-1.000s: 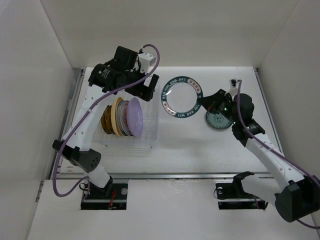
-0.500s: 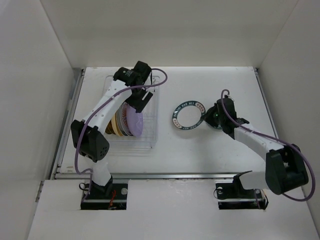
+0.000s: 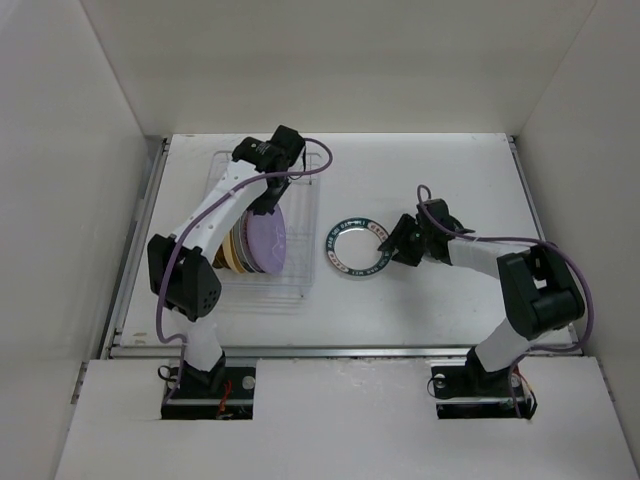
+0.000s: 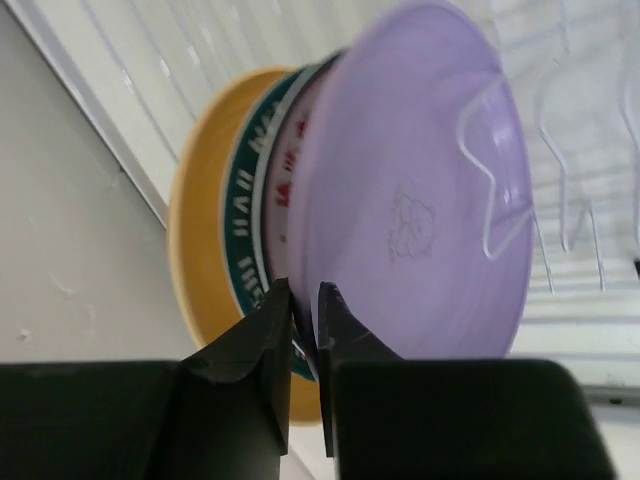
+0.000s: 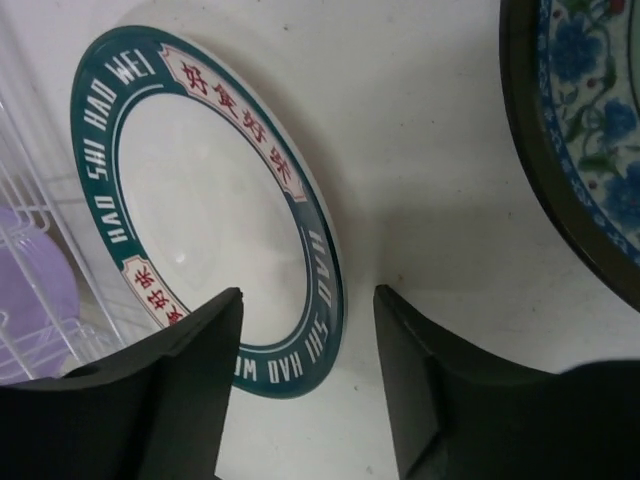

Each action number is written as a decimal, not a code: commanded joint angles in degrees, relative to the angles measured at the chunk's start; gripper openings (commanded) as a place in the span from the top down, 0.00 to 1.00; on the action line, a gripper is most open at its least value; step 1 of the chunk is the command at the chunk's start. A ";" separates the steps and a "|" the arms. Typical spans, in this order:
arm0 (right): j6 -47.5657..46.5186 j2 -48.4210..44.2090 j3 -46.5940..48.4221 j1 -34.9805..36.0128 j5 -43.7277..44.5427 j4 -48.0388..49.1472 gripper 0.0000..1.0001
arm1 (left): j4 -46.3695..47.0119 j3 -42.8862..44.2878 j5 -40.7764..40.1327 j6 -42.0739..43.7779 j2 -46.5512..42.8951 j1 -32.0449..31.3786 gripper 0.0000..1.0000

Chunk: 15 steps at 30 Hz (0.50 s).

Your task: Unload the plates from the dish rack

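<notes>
The dish rack [image 3: 299, 283] stands at the left with several plates upright in it. My left gripper [image 3: 268, 203] reaches down from the far side and is shut on the rim of the lavender plate [image 4: 410, 190], the front one. Behind it stand a teal-lettered plate [image 4: 252, 225] and a yellow-tan plate [image 4: 200, 250]. On the table right of the rack lies a white plate with a teal lettered rim [image 3: 355, 245]. My right gripper [image 5: 310, 295] is open, one finger on each side of that plate's near rim [image 5: 325, 290]. A teal patterned plate [image 5: 590, 130] lies beside it.
The rack's wire slots [image 4: 560, 170] run past the lavender plate. A dark brown plate [image 3: 214, 255] stands at the left end of the stack. White walls enclose the table on three sides. The right arm's cable [image 3: 500, 240] arcs over the table.
My left gripper has shut on the lavender plate's rim. My right gripper has opened and let go of the teal-rimmed white plate, which has shifted left toward the rack and lies on the table.
</notes>
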 commanded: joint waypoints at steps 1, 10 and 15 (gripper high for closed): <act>-3.01 -2.24 3.23 0.04 1.45 -3.86 0.38 | -2.40 -1.06 0.46 1.06 0.89 0.08 1.00; -11.77 -9.98 8.94 3.54 4.80 -13.70 0.21 | -2.94 6.94 -6.82 0.96 -4.55 -1.14 1.00; -17.77 -11.20 16.94 7.77 8.48 -21.44 0.18 | -0.21 9.11 -11.67 0.98 -8.25 -3.87 1.00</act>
